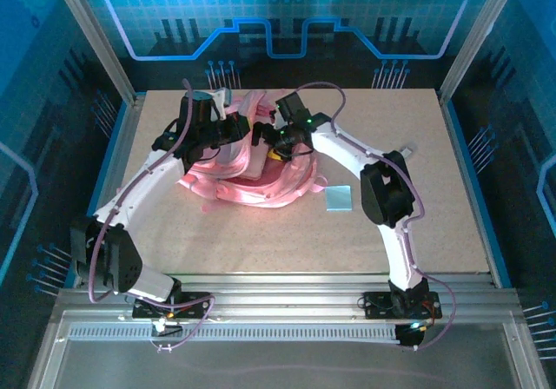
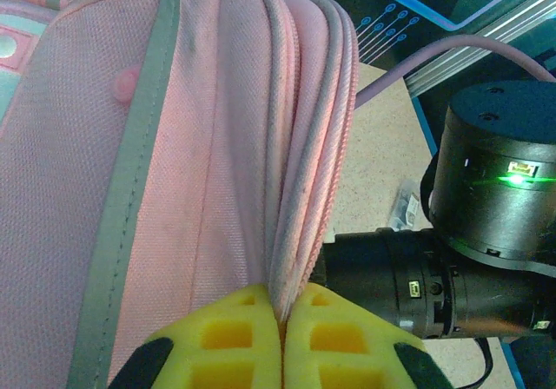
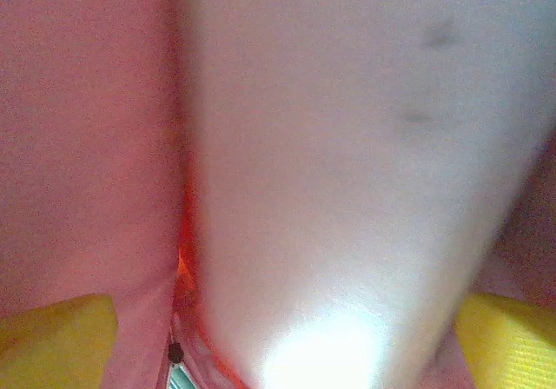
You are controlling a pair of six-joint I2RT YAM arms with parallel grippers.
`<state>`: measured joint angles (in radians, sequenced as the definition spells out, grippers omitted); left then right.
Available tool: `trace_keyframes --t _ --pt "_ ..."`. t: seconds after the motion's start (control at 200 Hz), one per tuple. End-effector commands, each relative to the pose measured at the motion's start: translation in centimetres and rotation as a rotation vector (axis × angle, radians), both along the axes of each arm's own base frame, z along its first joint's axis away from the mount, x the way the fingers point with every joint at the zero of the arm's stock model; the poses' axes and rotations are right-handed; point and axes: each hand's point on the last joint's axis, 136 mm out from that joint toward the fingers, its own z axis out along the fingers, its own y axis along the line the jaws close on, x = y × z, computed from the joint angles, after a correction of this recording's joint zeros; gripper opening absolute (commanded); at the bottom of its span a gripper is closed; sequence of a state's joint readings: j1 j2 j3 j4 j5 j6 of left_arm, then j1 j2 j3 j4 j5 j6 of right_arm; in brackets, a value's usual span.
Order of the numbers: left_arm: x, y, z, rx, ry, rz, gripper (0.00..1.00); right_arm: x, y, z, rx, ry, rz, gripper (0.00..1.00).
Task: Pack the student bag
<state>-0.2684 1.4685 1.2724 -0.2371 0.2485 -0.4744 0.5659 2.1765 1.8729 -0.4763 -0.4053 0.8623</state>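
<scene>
Left wrist: left pincer [image 2: 282, 319] pinches student bag [image 2: 217, 146] edge.

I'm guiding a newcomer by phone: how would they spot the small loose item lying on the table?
Start at the beige table with the pink student bag heaped in its middle. Just right of the bag, inside the curve of the right arm, a small flat square lies. It is pale blue and thin, unlike the bulky pink bag.
</scene>
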Motion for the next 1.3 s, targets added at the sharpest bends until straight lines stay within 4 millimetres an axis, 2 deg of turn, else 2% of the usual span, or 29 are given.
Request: trace_keyframes --t 0.0,0.22,0.34,0.44,0.46,0.475,0.535,0.595,0.62,0.635,0.68,0.765,0.825,0.895,1.056,1.181,1.296 --pt "0.0 -0.9 6.7 -0.09 -0.191 -0.035 0.0 -0.6 -1.6 6.3 0.045 -0.112 0.044 1.0" --pt "0.8 -1.6 5.0 -0.115 -0.151 -0.037 0.0 -3.0 -7.2 7.6 -0.061 -0.164 0.023 0.98" --pt "1.3 -2.8 3.3 -0.123 -0.11 -0.051 0.0 -5.4 -10.4 7.6 -0.149 -0.199 -0.002 0.97" --pt "1.6 -3.9 2.2 -0.135 -0.076 -0.065 0.0 -7.7 -11.6 7.1 -0.182 -0.216 -0.004 0.96" --pt "1.6 -4.2 2.1 -0.138 -0.07 -0.074 0.05 -8.2 -11.6 6.9 -0.186 -0.222 0.0 0.96" --pt "1.6 -4.3 2.1 -0.141 -0.067 -0.076 0.12 -8.6 -11.6 6.7 -0.192 -0.225 0.002 0.96" --pt "1.6 -4.6 1.8 -0.146 -0.041 -0.081 0.49 -9.9 -11.4 6.1 -0.204 -0.24 0.014 0.96" --pt "1.3 -4.4 1.5 -0.137 -0.021 -0.073 0.71 -11.0 -10.8 5.4 -0.206 -0.252 0.034 0.96" --pt "1.1 -4.1 1.6 -0.13 -0.022 -0.068 0.86 -11.4 -10.4 5.1 -0.204 -0.254 0.043 0.96" --pt "0.9 -4.0 1.6 -0.125 -0.022 -0.065 0.9 -11.5 -10.2 4.9 -0.202 -0.257 0.046 0.96" --pt "0.4 -3.3 1.3 -0.104 -0.021 -0.048 0.97 -12.1 -9.4 4.2 -0.199 -0.253 0.063 0.95" --pt "-0.5 -1.1 0.7 -0.06 -0.022 0.016 0.99 -13.0 -7.6 2.9 -0.196 -0.25 0.1 0.94" --pt "-1.3 0.9 -0.4 -0.034 -0.004 0.075 0.99 -13.3 -6.4 2.0 -0.206 -0.247 0.115 0.93" --pt "-2.2 3.5 -2.1 -0.004 0.031 0.153 0.99 -13.6 -4.8 1.1 -0.205 -0.238 0.127 0.9" --pt "-4.7 9.6 -7.6 0.048 0.178 0.387 0.99 -14.2 -2.1 -1.6 -0.158 -0.151 0.112 0.81" --pt "-6.4 12.7 -10.7 0.006 0.258 0.521 0.99 -12.8 -2.4 -4.6 -0.194 -0.093 0.037 0.74" --pt "-6.8 13.4 -12.9 -0.074 0.314 0.576 0.99 -9.3 -4.7 -6.2 -0.26 -0.117 -0.098 0.66"
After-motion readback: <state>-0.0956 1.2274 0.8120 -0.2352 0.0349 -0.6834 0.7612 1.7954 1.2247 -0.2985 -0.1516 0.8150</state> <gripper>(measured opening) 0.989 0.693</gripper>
